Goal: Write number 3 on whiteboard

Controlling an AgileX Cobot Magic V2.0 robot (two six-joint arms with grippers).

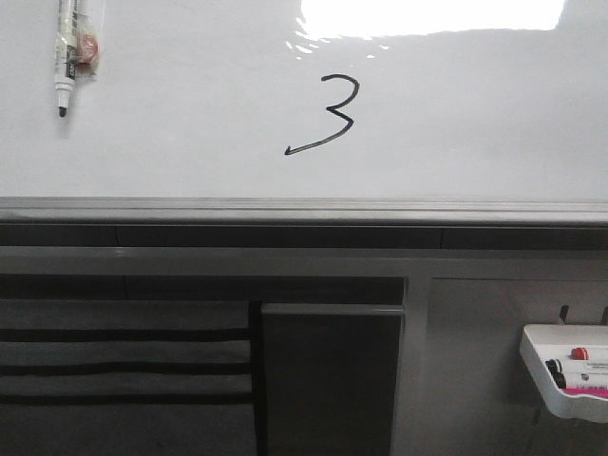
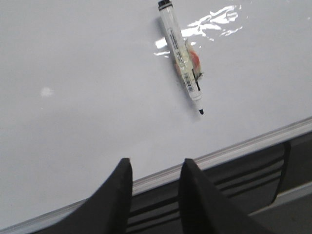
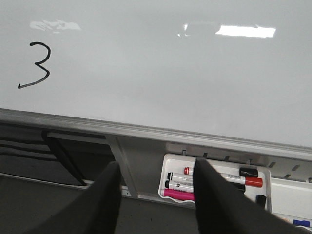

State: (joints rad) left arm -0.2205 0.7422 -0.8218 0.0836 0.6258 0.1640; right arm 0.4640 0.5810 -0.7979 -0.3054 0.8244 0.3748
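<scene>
Upper left of the front view: a black marker point(image 1: 66, 52) lying against the whiteboard point(image 1: 190, 123), cap off, tip pointing down, stuck there by a small clear holder with a reddish patch point(image 1: 86, 49), untouched by either arm. Seen from the left wrist camera: same marker point(image 2: 183, 61) alone on the glossy white surface, with the left fingers point(image 2: 155, 200) spread and empty, dark tips down by the grey bottom rail point(image 2: 234, 148) and well apart from the pen. Centre of the front view, a little right of the middle: the number 3 point(image 1: 328, 114) drawn in thin black strokes, lower tail running down-left to a small hook, sitting below the bright light reflection point(image 1: 432, 14) and above the rail. Upper left of the right wrist view: the same numeral point(image 3: 36, 66), clean and complete. Lower right there: the right fingers point(image 3: 155, 200) likewise spread, gripping nothing, hanging in front of a small white tray point(image 3: 168, 163) of capped markers mounted below the board. Judged from this: writing step apparently finished, marker parked back on the board, both arms clear. Next move likely just a retreat to rest, calling for no contact with the fresh ink; a stray brush across the strokes could smear them.
</scene>
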